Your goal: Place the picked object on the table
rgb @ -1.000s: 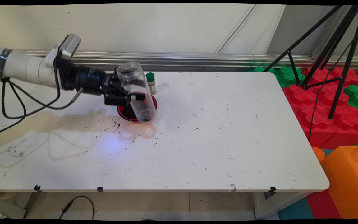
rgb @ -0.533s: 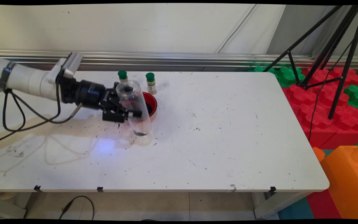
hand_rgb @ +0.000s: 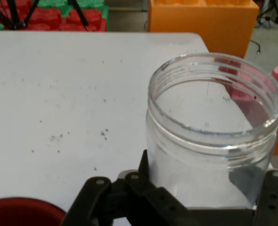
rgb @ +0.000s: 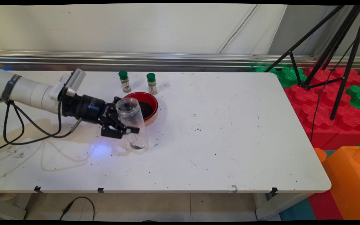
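Note:
My black gripper (rgb: 129,129) is shut on a clear plastic jar (rgb: 132,123), which is nearly upright, mouth up, with a little dark residue at its bottom. The jar's base is at or just above the white table (rgb: 217,137); I cannot tell whether it touches. In the hand view the jar (hand_rgb: 212,136) fills the lower right between my fingers (hand_rgb: 146,176), open mouth on top. Just behind the jar sits a red bowl (rgb: 152,107) holding dark grains; its rim (hand_rgb: 21,211) shows at the lower left of the hand view.
Two small spice bottles with green caps (rgb: 124,81) (rgb: 152,83) stand behind the bowl. Dark specks are scattered over the table around the jar. A black tripod (rgb: 333,59) and red, green and orange foam blocks (rgb: 348,175) stand off the right end.
The gripper has swung the jar from tilted over the bowl to nearly upright and carried it down and toward the near side, in front of the bowl. The arm dropped, uncovering the left spice bottle.

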Robot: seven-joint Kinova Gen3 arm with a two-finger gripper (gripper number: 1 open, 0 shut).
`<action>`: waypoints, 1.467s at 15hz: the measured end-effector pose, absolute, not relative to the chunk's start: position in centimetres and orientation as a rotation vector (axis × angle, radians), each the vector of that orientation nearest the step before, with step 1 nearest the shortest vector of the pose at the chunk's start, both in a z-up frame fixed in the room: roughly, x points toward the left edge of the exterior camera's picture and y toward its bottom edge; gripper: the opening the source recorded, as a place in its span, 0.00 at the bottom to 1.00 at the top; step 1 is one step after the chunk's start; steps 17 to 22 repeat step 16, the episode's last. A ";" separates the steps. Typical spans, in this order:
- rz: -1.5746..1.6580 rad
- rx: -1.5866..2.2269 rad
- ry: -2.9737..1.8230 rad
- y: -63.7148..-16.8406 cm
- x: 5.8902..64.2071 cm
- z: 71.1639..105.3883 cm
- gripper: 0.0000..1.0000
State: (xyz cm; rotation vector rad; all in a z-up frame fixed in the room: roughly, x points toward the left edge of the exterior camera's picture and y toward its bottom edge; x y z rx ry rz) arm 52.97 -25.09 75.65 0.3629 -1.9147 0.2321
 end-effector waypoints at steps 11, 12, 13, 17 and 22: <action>0.231 0.338 -1.982 -24.1 53.4 72.9 0.00; 0.231 0.337 -1.985 -24.0 53.4 72.8 0.00; 0.232 0.335 -1.988 -24.0 53.5 72.7 1.00; 0.233 0.331 -1.996 -23.8 53.6 72.4 1.00; 0.233 0.331 -1.996 -23.8 53.6 72.4 1.00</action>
